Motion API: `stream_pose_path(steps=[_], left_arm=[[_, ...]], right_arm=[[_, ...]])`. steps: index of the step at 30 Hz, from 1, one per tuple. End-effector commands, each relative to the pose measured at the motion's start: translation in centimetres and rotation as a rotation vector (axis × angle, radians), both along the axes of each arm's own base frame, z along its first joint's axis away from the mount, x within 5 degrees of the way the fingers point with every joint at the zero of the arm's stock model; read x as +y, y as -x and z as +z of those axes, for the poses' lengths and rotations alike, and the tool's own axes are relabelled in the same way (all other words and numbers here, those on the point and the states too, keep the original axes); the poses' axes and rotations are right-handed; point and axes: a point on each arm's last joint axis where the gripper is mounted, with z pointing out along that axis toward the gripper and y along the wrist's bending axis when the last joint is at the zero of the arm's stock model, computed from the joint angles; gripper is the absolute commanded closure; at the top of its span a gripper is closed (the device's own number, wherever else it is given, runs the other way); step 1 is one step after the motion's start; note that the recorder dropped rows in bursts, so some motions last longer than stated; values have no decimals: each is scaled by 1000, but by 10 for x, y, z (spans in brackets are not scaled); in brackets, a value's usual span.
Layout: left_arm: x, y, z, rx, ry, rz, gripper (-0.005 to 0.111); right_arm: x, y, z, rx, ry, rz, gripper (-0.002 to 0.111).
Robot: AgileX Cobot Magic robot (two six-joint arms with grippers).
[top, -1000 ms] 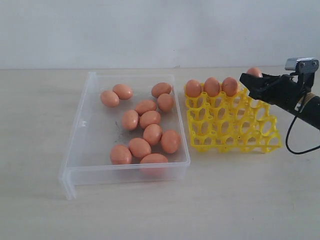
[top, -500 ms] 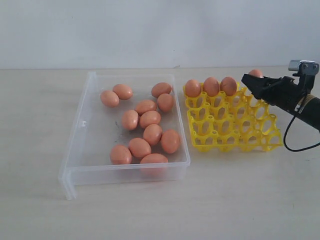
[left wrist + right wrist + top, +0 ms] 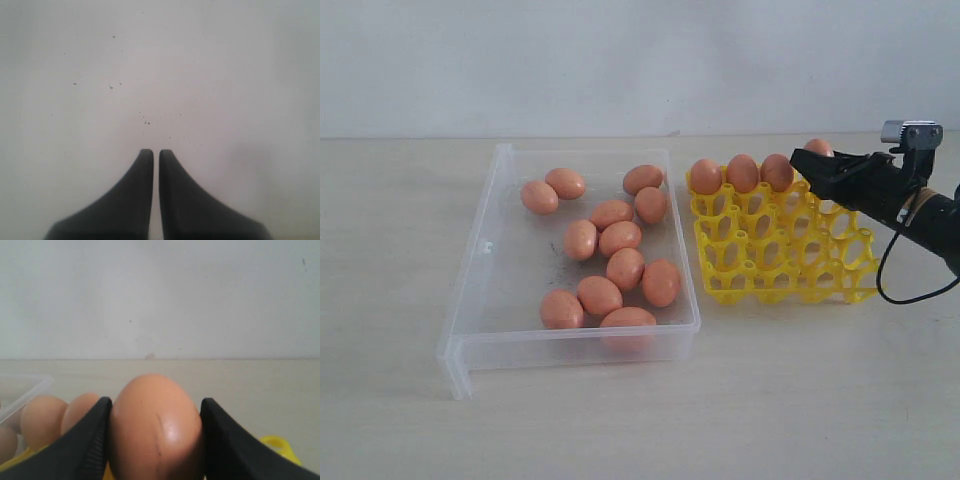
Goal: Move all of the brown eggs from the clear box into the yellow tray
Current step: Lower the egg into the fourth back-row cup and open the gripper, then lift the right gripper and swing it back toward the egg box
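The clear box (image 3: 490, 250) stands just left of the yellow tray (image 3: 785, 270) and contains twelve brown eggs (image 3: 620, 238). Three more (image 3: 742, 173) occupy the tray's far row. The right gripper (image 3: 802, 160), above the tray's far right corner, clamps one brown egg (image 3: 155, 430). The left gripper (image 3: 151, 152) is closed and empty; its position relative to the tray cannot be told.

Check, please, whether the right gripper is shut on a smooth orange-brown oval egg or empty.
The right gripper is shut on the orange-brown egg: in the right wrist view its black fingers press both sides.
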Motion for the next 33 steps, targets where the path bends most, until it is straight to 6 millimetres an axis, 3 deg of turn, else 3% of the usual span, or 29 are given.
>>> stream_pose_path(steps=[1,5,10,15,21,29,33], left_arm=[[0,0,-2,6,11,-6,102],[0,0,-2,6,11,-6,102],[0,0,-2,10,11,-5,102],[0,0,-2,8,11,-5,102],[0,0,-2,8,11,-5,102],[0,0,-2,8,11,-5,102],[0,0,-2,8,11,-5,102]], right_arm=[[-3,-2,2,-21,-9,-28,108],[-3,-2,2,-21,-8,-26,102],[-3,-2,2,-19,-9,-26,66],[-3,-2,2,-20,-11,-28,48],[-4,-2,2,-12,-32,-33,46],[-15,-1,57,-90,-69,-30,46],[-13,2,70,-96,-51,21,46]])
